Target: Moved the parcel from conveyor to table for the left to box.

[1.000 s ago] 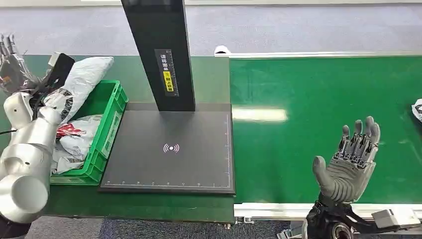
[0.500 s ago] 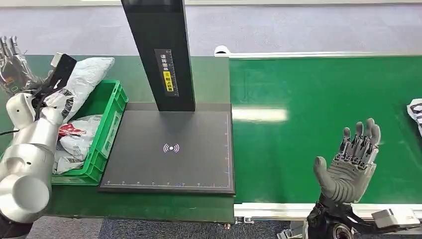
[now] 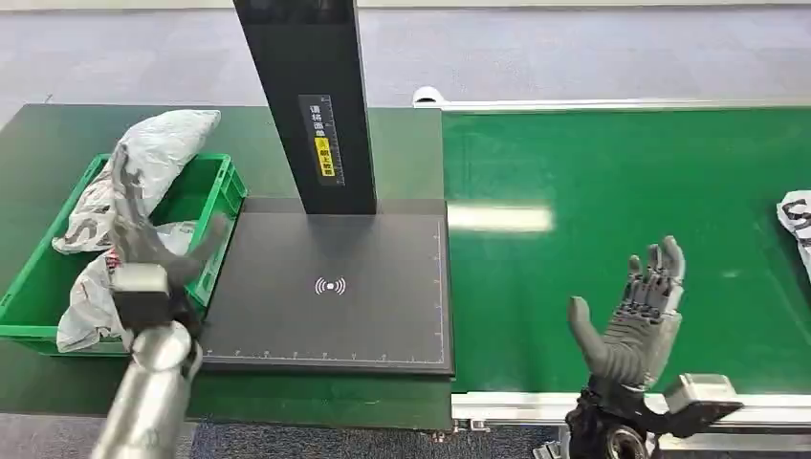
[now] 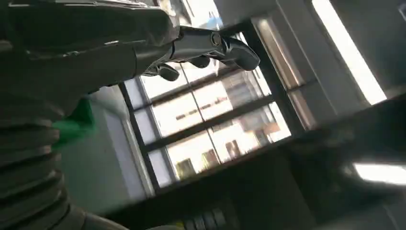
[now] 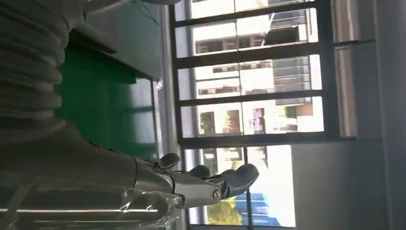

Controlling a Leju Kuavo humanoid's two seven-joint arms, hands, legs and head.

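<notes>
A white parcel (image 3: pixel 796 219) lies on the green conveyor belt (image 3: pixel 612 182) at its far right edge, partly cut off. My right hand (image 3: pixel 633 320) is raised over the belt's near side, fingers spread, holding nothing, well to the left of that parcel. My left hand (image 3: pixel 143 229) is blurred, raised over the near right corner of the green box (image 3: pixel 206 263), fingers apart and nothing in it. White bagged parcels (image 3: pixel 143 158) lie in that box. In the left wrist view my left hand (image 4: pixel 182 43) points at windows, as my right hand (image 5: pixel 191 182) does in its wrist view.
A black scanner plate (image 3: pixel 330 287) lies on the dark green table (image 3: pixel 287 392) between box and belt. A tall black post (image 3: pixel 306 96) rises from its far edge. The belt's metal rail (image 3: pixel 536 402) runs along the near side.
My left arm has swung in from the far left, its hand now over the box's near right corner. My right hand has dropped slightly and shifted left. The parcel on the belt has slid further in.
</notes>
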